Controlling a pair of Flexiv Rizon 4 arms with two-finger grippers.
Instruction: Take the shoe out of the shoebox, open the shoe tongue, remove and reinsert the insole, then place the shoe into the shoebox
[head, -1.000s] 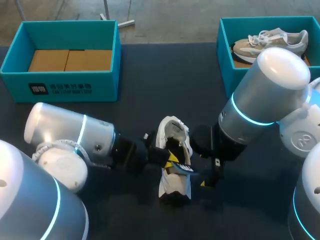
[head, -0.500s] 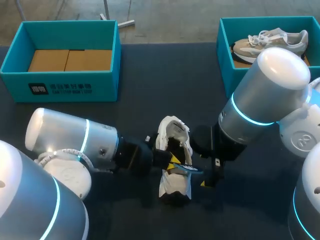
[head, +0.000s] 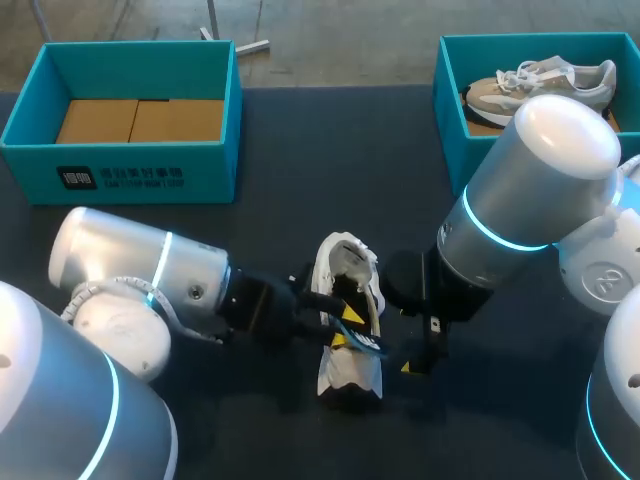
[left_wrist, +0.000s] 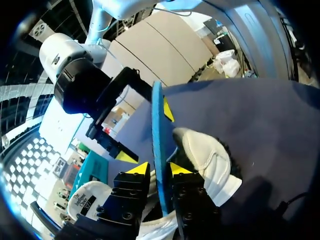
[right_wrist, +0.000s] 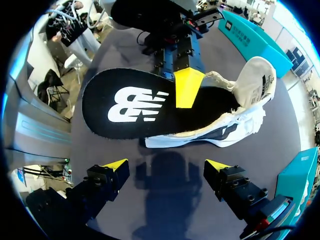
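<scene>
- Pinching the insole (right_wrist: 131, 107) with my left gripper (left_wrist: 155, 168): its two yellow tips press on opposite faces, and the insole's blue edge stands up between them.
- From my right wrist I see the insole's black printed face. One end sticks out free and the other sits in the opening of the shoe (right_wrist: 220, 134).
- The white shoe lies on the dark worktop (head: 330, 150) between my two arms, near the front middle and outside both boxes.
- My right gripper (right_wrist: 167, 166) is spread wide and holds nothing. It hangs over bare worktop just beside the shoe, its tips touching neither shoe nor insole.
- The left box (head: 130, 172), teal with brown card on its floor, stands at the far left of the worktop.
- The right box (head: 448, 110), also teal, stands at the far right and holds a second shoe (head: 545, 85), beige and white.
</scene>
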